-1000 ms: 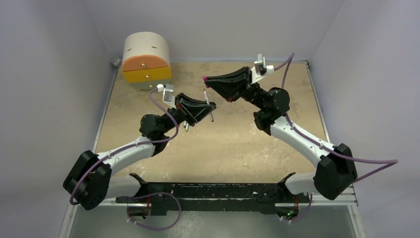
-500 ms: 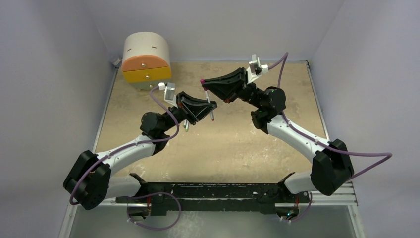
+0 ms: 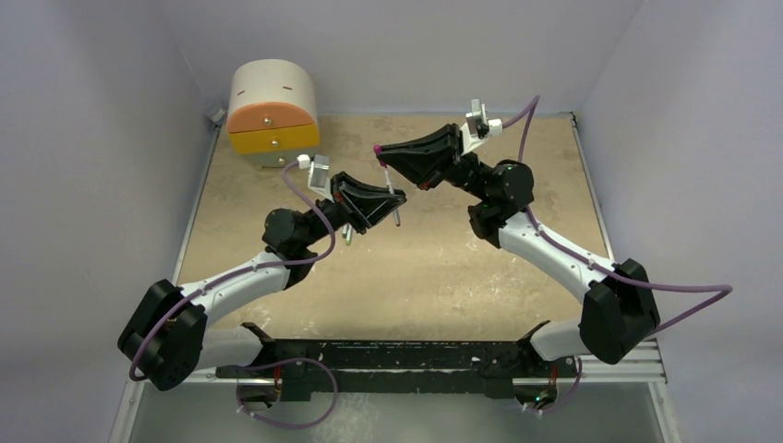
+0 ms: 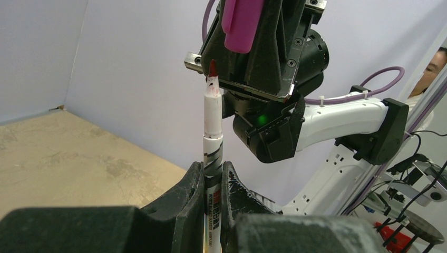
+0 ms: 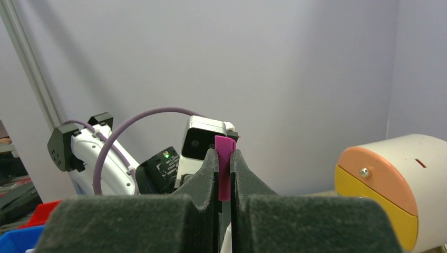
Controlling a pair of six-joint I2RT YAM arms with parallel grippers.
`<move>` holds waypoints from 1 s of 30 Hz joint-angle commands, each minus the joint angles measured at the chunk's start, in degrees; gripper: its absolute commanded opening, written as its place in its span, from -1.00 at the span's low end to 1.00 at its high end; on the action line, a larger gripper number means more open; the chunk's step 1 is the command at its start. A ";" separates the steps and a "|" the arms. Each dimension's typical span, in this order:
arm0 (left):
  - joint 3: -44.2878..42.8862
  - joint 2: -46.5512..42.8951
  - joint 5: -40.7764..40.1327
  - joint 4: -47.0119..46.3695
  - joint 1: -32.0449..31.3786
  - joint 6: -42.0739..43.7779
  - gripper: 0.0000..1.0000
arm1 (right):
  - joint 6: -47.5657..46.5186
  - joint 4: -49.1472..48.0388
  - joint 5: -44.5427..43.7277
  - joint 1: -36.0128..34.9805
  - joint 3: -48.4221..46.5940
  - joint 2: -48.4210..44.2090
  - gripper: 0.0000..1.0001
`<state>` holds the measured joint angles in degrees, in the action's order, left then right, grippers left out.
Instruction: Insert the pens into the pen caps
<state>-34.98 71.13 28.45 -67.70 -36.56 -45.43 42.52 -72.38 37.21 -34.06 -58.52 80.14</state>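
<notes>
Nearest me, the two black-and-white arms rose from their bases at the near edge of the sandy-beige table [image 3: 434,268] and leaned in toward each other over its middle.

My left gripper [image 4: 212,174] was clenched on a thin white-grey marker pen with a dark red tip [image 4: 213,118]. The black fingers pinched the printed lower barrel from both sides, and the pen stood nearly upright between them, tip uppermost, clear of the table.

Just beyond it, my right gripper [image 5: 225,163] was clamped on a short magenta-pink plastic pen cap [image 5: 225,145], which stuck out a little past the fingertips.

In the left wrist view, the cap hung above and slightly to the right of the red tip. The tip sat close beneath the cap's lower end but outside it, so the pen was not inserted. I could not tell from the overhead view how large the gap between them was.

Farthest away, at the far left corner of the table, stood a rounded cream drawer unit with orange and yellow fronts [image 3: 273,115], well apart from both grippers.
</notes>
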 commanded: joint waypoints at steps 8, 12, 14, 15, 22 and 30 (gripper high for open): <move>-1.86 -1.80 1.02 -0.77 -0.44 1.39 -1.00 | 0.19 -4.77 -0.01 0.20 -0.83 -0.31 -1.00; -2.38 -2.25 1.31 0.11 -0.45 1.67 -1.00 | -0.10 -4.23 -0.35 0.36 -0.18 -0.42 -1.00; -2.53 -2.63 1.43 0.96 -0.45 2.21 -1.00 | 0.33 -5.09 -0.29 0.47 0.26 -0.27 -1.00; -2.59 -2.86 1.38 1.30 -0.45 2.31 -1.00 | 0.50 -5.35 -0.30 0.42 0.47 -0.17 -1.00; -3.05 -4.27 1.23 3.26 -0.40 3.08 -1.00 | 0.79 -5.58 -0.30 0.83 1.05 -0.48 -1.00; -3.34 -4.99 1.47 4.20 -0.43 3.50 -1.00 | 1.37 -6.11 0.04 1.01 1.63 -0.13 -1.00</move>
<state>-35.59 67.64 29.32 -62.02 -36.80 -43.31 43.05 -74.35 37.06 -33.39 -57.34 80.36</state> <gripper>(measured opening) 0.088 0.034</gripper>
